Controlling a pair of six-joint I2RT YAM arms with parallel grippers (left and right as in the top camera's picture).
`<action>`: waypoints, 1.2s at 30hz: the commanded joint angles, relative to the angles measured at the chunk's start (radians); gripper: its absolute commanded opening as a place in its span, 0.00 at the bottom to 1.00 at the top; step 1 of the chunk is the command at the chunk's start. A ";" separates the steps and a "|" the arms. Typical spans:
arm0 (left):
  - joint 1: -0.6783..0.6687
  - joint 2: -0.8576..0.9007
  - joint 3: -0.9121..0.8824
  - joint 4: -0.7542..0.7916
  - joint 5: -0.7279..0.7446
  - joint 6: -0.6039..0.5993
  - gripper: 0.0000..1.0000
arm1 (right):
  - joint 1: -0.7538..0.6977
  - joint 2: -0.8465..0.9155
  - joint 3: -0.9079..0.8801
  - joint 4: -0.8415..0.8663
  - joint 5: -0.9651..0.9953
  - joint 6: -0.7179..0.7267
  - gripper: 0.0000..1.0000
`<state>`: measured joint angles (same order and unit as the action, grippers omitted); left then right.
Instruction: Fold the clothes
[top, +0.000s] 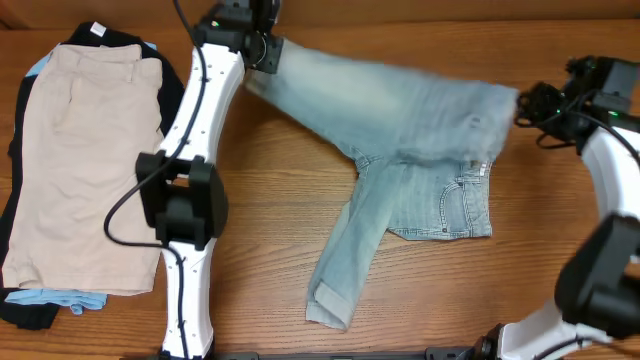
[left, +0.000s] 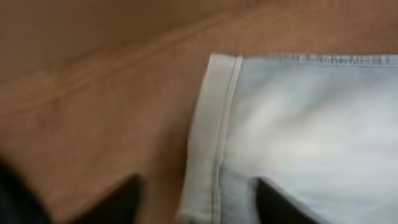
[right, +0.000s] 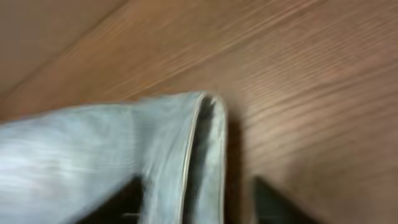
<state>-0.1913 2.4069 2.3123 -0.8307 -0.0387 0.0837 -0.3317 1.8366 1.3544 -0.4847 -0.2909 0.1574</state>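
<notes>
Light blue jeans (top: 420, 150) lie partly on the wooden table, their far part still in the air. One leg runs to the far left and the other runs down toward the front. My left gripper (top: 268, 55) is at the far leg's cuff. In the left wrist view its fingers (left: 196, 186) stand apart on either side of the cuff (left: 208, 124). My right gripper (top: 525, 105) is at the far right waist corner. In the right wrist view its fingers (right: 196, 186) stand apart around the folded denim edge (right: 205, 143). The far part of the jeans looks blurred.
A stack of folded clothes sits at the left, with beige shorts (top: 85, 170) on top of black (top: 20, 150) and light blue (top: 60, 298) pieces. The left arm (top: 190, 200) stretches across the table between the stack and the jeans.
</notes>
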 joint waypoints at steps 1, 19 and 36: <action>0.008 -0.006 0.010 0.045 -0.004 0.000 1.00 | 0.024 0.040 0.005 0.042 -0.011 0.016 1.00; -0.020 -0.351 0.206 -0.686 0.224 -0.007 1.00 | -0.006 -0.456 0.124 -0.591 -0.087 0.029 1.00; -0.292 -0.401 -0.409 -0.752 0.296 -0.009 0.93 | -0.006 -0.680 0.122 -0.833 -0.039 -0.029 0.99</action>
<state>-0.4549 2.0068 2.0129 -1.6115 0.2005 0.0788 -0.3359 1.1564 1.4693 -1.3258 -0.3397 0.1635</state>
